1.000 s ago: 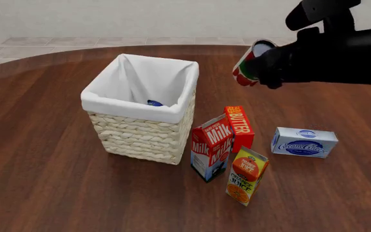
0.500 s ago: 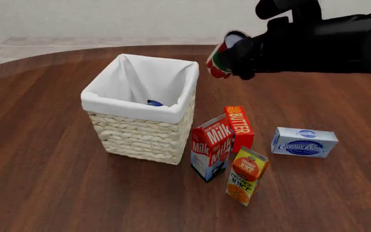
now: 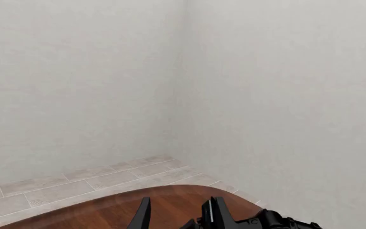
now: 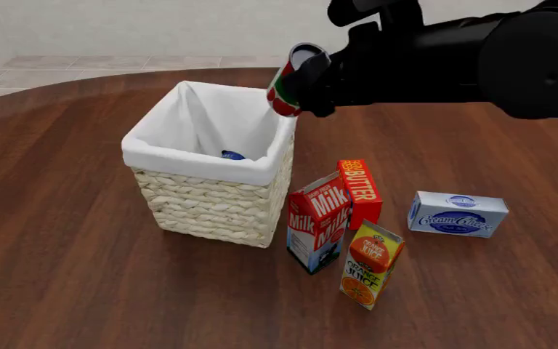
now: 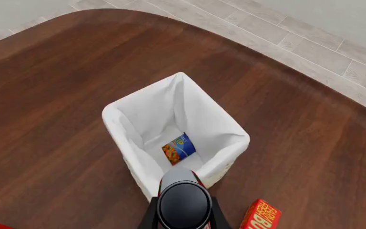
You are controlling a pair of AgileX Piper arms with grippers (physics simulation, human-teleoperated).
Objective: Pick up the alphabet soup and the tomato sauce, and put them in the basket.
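My right gripper (image 4: 304, 81) is shut on the tomato sauce (image 4: 290, 81), a red, green and white can held tilted in the air above the basket's far right corner. In the right wrist view the can (image 5: 183, 200) fills the space between the fingers. The basket (image 4: 223, 163) is a cream wicker one with a white liner; it also shows in the right wrist view (image 5: 132, 119). The alphabet soup (image 5: 177, 148), blue and orange, lies on its side inside the basket; only a blue bit (image 4: 232, 155) shows from the front. My left gripper (image 3: 177, 214) is open and empty, aimed at the wall.
A milk carton (image 4: 316, 222), a butter box (image 4: 359, 190), an orange juice carton (image 4: 370, 264) and a cream cheese box (image 4: 458, 213) stand right of the basket. The butter box corner (image 5: 259, 215) shows in the right wrist view.
My right gripper has carried the tomato sauce leftward, from well right of the basket to above its far right corner. The basket and cartons have not moved.
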